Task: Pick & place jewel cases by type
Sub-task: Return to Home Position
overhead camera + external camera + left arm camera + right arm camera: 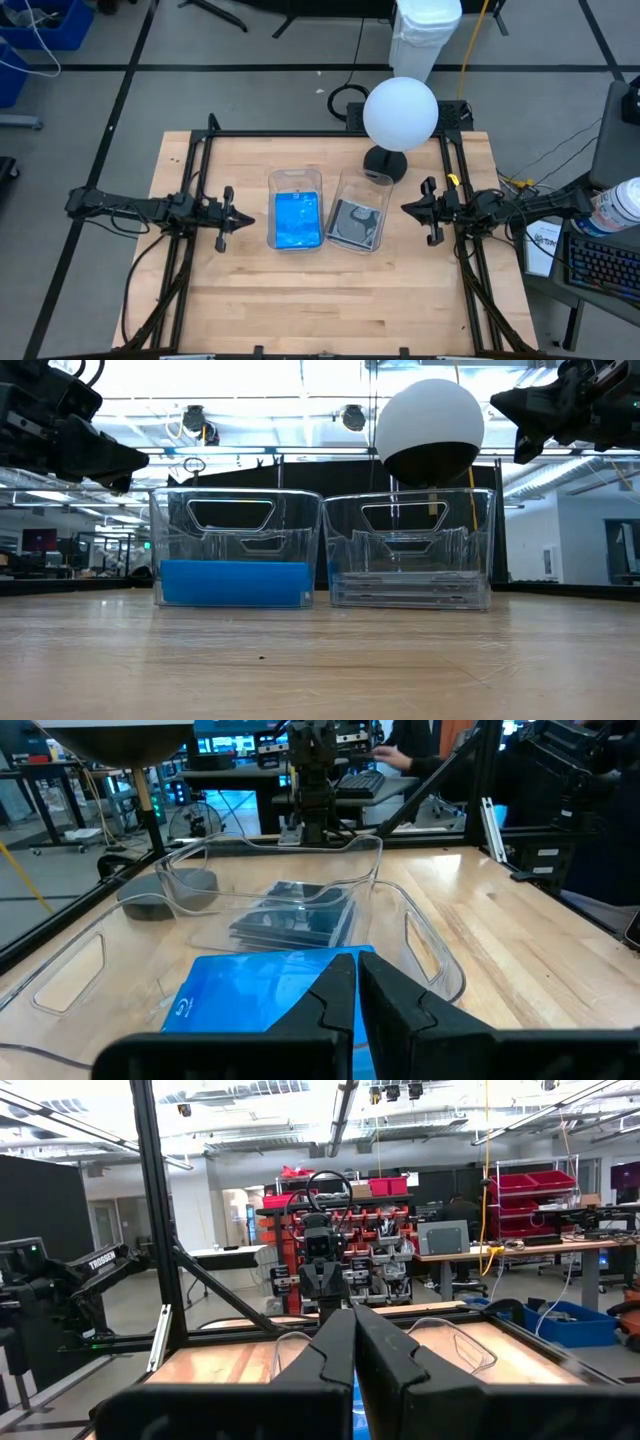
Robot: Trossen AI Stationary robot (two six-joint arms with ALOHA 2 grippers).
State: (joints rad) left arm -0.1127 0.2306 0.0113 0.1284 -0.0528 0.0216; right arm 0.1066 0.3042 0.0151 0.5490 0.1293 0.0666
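Jewel cases in translucent blue plastic (pixel 297 222) lay in left clear plastic tub (pixel 294 174), dark-grey cases (pixel 355 222) in second clear tub (pixel 364 176) beside it; left gripper (pixel 240 216), right gripper (pixel 412 209) sat closed, empty, flanking, equally near.

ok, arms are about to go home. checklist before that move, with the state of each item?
1. Left gripper shut, nothing held: ok.
2. Right gripper shut, nothing held: ok.
3. Both grippers outside the tubs and above their rims in the low view: ok.
4. Blue jewel cases inside the left tub: ok.
5. Clear/dark jewel cases stacked in the right tub: ok.
6. No case loose on the table: ok.
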